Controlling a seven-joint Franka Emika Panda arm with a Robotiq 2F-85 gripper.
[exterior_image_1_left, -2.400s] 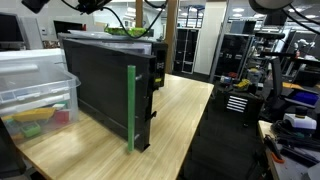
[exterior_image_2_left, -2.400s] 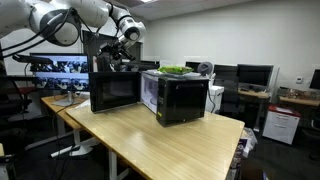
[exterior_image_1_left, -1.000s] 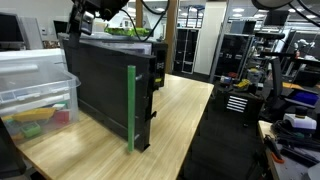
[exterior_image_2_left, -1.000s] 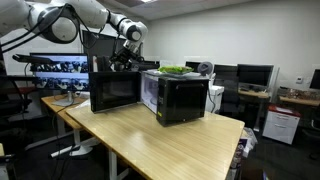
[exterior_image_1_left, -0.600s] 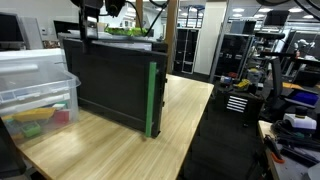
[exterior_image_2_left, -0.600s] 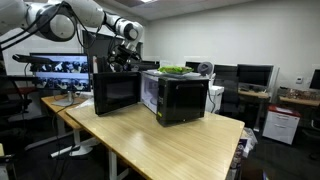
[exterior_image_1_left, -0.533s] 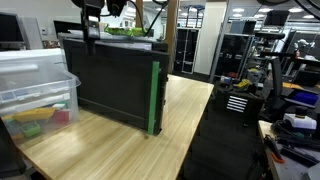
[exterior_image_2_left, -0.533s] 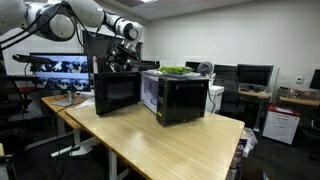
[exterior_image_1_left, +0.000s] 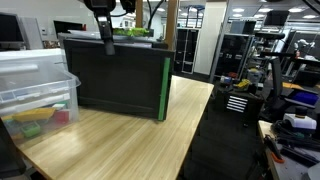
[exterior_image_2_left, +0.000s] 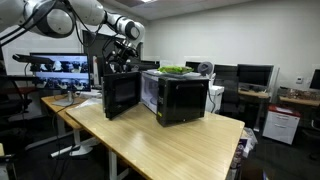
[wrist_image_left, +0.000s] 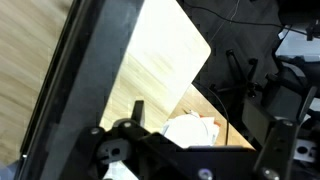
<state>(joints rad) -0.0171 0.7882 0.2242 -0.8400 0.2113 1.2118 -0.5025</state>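
A black microwave (exterior_image_2_left: 182, 98) stands on a wooden table (exterior_image_2_left: 170, 145). Its door (exterior_image_2_left: 121, 95) hangs partly open, seen broadside in an exterior view (exterior_image_1_left: 110, 75) with a green strip (exterior_image_1_left: 165, 88) down its free edge. My gripper (exterior_image_1_left: 106, 38) is at the door's top edge, near the hinge side, also seen in an exterior view (exterior_image_2_left: 122, 58). In the wrist view the gripper (wrist_image_left: 200, 140) is open and holds nothing; one finger (wrist_image_left: 138, 112) shows beside the dark door edge (wrist_image_left: 90, 90). Whether a finger touches the door I cannot tell.
A green object (exterior_image_2_left: 175, 70) lies on top of the microwave. A clear plastic bin (exterior_image_1_left: 35, 90) with coloured items stands beside the door. Monitors and desks fill the room behind. A white crumpled thing (wrist_image_left: 190, 130) shows below the gripper in the wrist view.
The door has swung round toward the microwave body, its green edge travelling rightward in an exterior view. My gripper has moved along with the door's top edge, still open.
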